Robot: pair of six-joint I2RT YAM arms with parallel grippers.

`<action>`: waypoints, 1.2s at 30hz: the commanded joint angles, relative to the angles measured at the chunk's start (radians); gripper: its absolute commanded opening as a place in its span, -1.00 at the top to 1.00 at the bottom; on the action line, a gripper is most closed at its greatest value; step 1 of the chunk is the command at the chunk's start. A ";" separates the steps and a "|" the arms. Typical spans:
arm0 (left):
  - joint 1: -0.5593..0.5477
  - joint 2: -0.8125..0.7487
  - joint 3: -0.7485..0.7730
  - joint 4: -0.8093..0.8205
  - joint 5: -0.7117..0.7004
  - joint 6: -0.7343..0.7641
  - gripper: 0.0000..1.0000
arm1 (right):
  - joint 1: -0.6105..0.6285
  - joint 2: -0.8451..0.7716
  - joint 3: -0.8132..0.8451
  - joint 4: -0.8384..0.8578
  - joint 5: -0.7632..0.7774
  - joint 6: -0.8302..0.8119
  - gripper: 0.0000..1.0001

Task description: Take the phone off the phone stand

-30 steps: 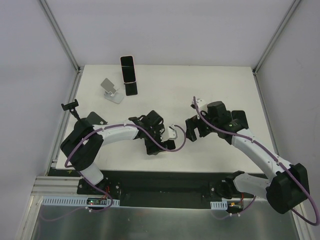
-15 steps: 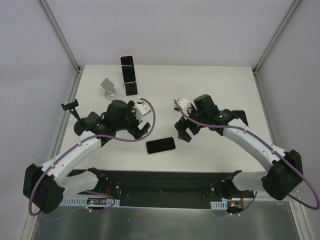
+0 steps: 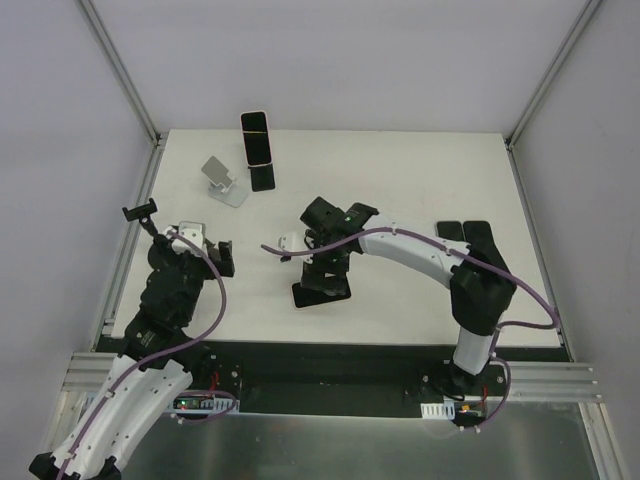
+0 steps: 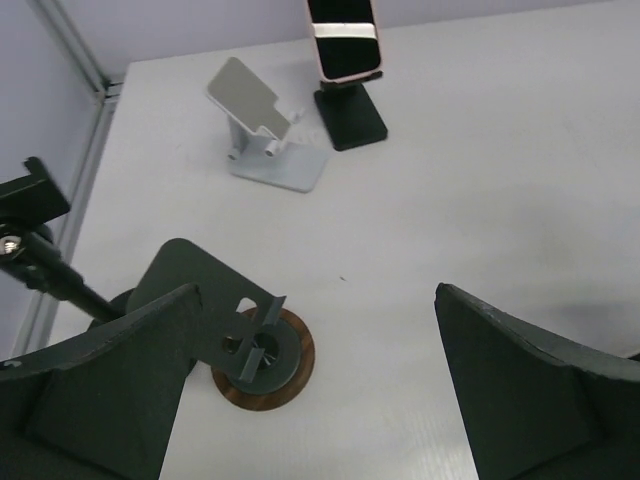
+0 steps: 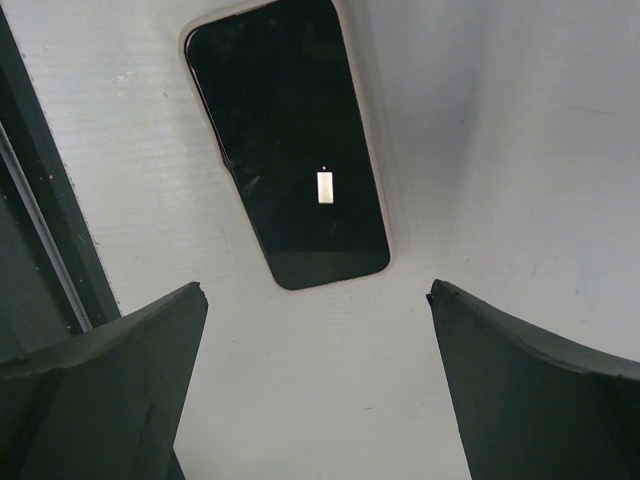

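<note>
A phone (image 3: 256, 138) with a pale rim stands upright in a black phone stand (image 3: 263, 178) at the back of the table; the left wrist view shows the phone (image 4: 345, 40) and the black stand (image 4: 350, 115) too. Beside it an empty silver phone stand (image 3: 222, 180) (image 4: 262, 125) faces front right. A second phone (image 3: 320, 294) (image 5: 288, 140) lies flat, screen up, in the middle. My right gripper (image 3: 325, 268) (image 5: 318, 290) hovers open just over it, not touching. My left gripper (image 3: 208, 252) (image 4: 320, 400) is open and empty at the left, well short of the stands.
A black clamp on a small tripod (image 3: 140, 212) (image 4: 30, 200) with a round brown foot (image 4: 263, 357) stands at the table's left edge, right by my left fingers. Two dark flat slabs (image 3: 463, 231) lie at the right. Metal frame posts run along both sides.
My left gripper let go of the flat phone, opened wide and drew back to the left. My right arm swung left and now hangs over that phone.
</note>
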 commanded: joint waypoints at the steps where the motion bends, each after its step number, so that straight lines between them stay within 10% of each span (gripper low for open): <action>1: 0.005 -0.040 -0.023 0.041 -0.211 -0.005 -0.98 | 0.044 0.072 0.093 -0.110 0.064 -0.086 -0.92; 36: 0.005 0.028 -0.043 0.118 -0.224 0.039 -0.98 | 0.173 0.411 0.202 -0.063 0.161 -0.139 -0.98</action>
